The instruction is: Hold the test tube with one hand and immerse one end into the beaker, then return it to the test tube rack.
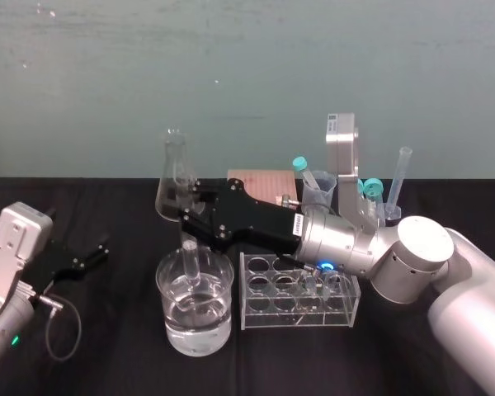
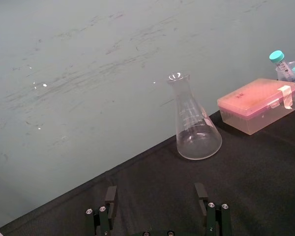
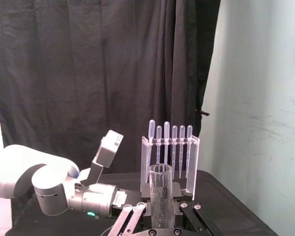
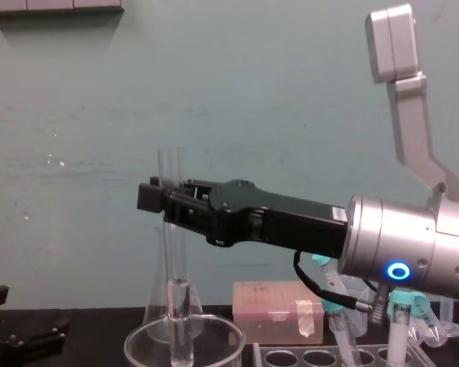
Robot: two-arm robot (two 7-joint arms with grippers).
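Over the beaker [image 1: 172,318], right claw [image 4: 164,197] grips test tube [image 4: 175,252], tip still above the water; lower it further into the beaker; left claw [image 2: 155,199] parked, open.

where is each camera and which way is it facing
Head: up high, looking down on the table; right pincer holds the tube in the beaker, left pincer open, parked left.
Chest: low, looking across at the wall; right arm reaches in from the right.
Left wrist: looks past its open fingers at the flask.
Right wrist: looks along the tube toward the left arm and a pipette stand.
Head and chest share the tube, beaker and rack.
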